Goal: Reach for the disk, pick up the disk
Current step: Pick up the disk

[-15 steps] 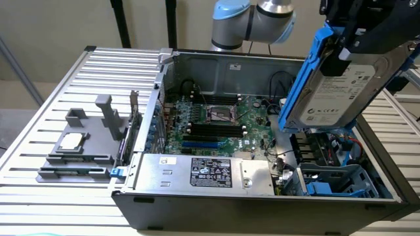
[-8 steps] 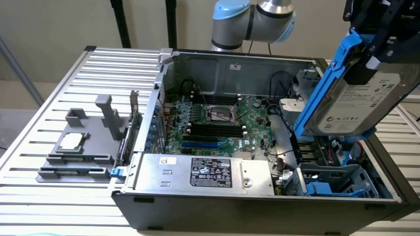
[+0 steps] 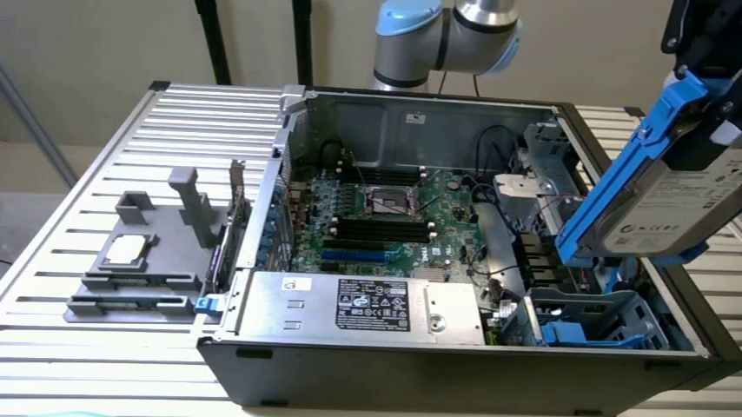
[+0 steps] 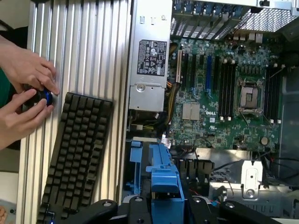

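The disk [image 3: 679, 204], a silver-grey drive with a white label in a bright blue frame, hangs tilted above the open computer case [image 3: 464, 365] at the exterior view's right. My gripper [image 3: 703, 104] comes down from above and is shut on the disk's upper end. In the wrist view, the blue frame [image 4: 164, 179] sits between my black fingers [image 4: 135, 207], with the case interior beyond it. The disk is lifted clear of the drive bay.
Inside the case are the motherboard [image 3: 388, 213], the power supply [image 3: 360, 304] and an empty blue cage [image 3: 592, 326] under the disk. A grey fixture holding a chip [image 3: 128, 252] lies on the slatted table [image 3: 69, 208]. A keyboard [image 4: 77, 149] and a person's hands [image 4: 25, 88] are beside the case.
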